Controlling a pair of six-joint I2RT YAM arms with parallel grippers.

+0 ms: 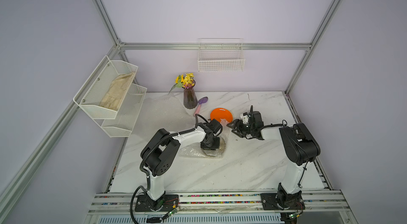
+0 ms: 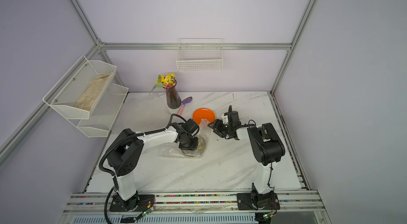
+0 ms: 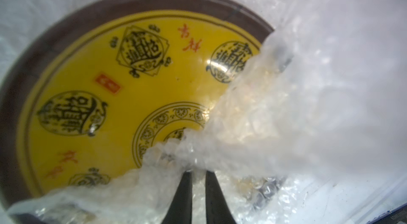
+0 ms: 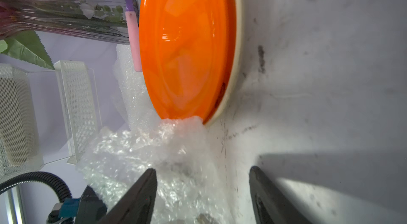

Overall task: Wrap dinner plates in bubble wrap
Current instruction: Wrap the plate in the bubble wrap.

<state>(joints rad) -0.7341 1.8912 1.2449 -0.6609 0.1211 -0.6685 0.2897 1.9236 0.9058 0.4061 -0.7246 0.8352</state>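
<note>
A ribbed, dark purple glass vase (image 1: 190, 100) holding yellow and purple artificial flowers (image 1: 186, 79) is seen upright just above the centre of both top views, on a white marble-patterned tabletop (image 1: 242, 163). A small trowel with a purple blade and pink handle (image 1: 200, 104) is laid just right of the vase, its handle pointed towards the lower left. At the left, a white 2-tier mesh metal shelf (image 1: 98, 86) is fixed to the wall, and a crumpled beige fabric piece (image 1: 117, 92) is kept in its upper tier. A white wire basket (image 1: 221, 61) is hung on the back wall, upper centre, at a silver aluminium frame rail (image 1: 275, 46).
</note>
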